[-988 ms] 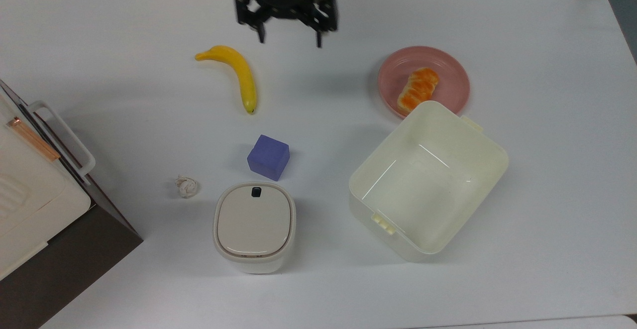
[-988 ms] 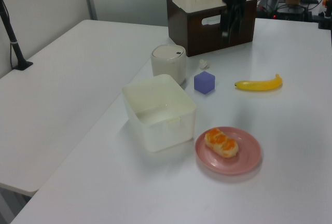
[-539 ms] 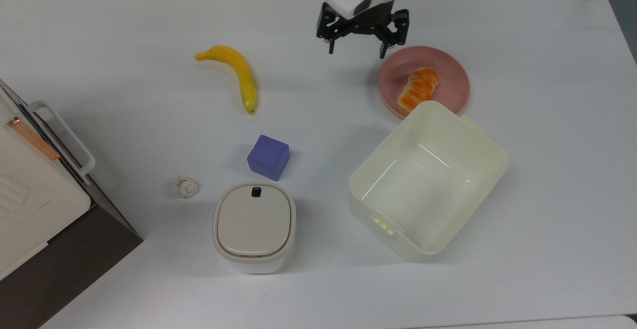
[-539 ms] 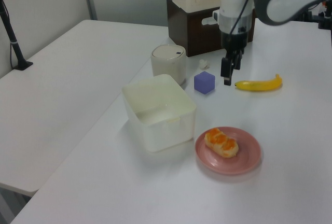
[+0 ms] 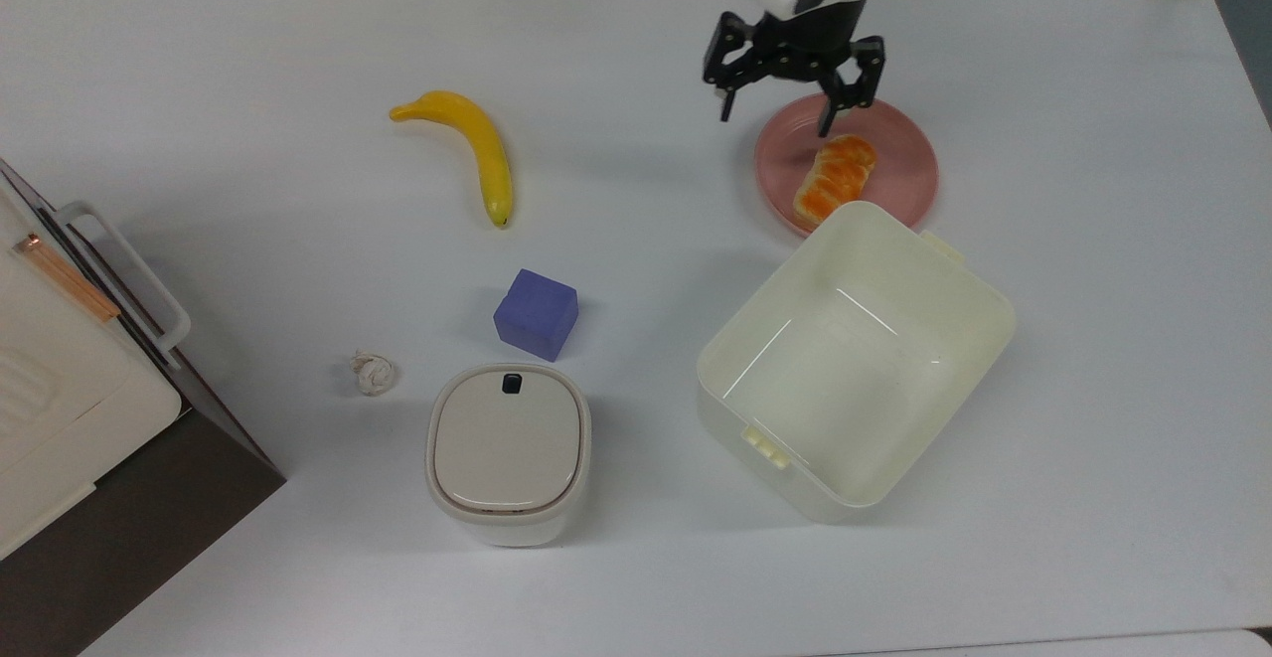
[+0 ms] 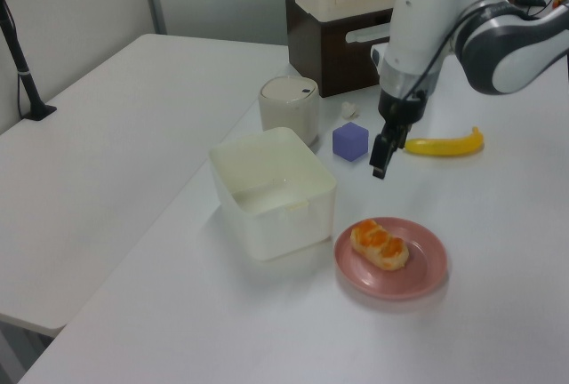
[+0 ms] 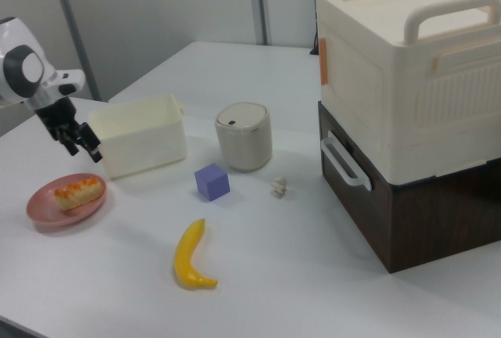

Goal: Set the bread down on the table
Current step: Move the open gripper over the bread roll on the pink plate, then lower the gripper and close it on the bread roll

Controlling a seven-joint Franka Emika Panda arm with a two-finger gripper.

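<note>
The bread (image 5: 835, 178) is a small bun with a glossy orange top, lying on a round pink plate (image 5: 909, 145) on the white table (image 5: 1093, 359). My gripper (image 5: 775, 122) hangs open over the plate's edge nearest the banana, its jaws wide apart with nothing between them. One fingertip sits just above the bread's far end in the top view. In the left view the gripper (image 6: 379, 167) hovers well above the bread (image 6: 380, 244) and plate (image 6: 428, 276). In the right view the gripper (image 7: 81, 150) is above the bread (image 7: 77, 192).
An open cream box (image 5: 855, 359) stands right against the plate. A yellow banana (image 5: 477, 145), a purple cube (image 5: 537, 314), a lidded cream canister (image 5: 509, 448) and a crumpled scrap (image 5: 373, 372) lie toward the top view's left. A large cream case on a brown box (image 7: 407, 111) stands beyond them.
The gripper has swept toward the top view's right, from beside the banana to over the plate's edge, and has come lower. It stays open. Nothing on the table moved.
</note>
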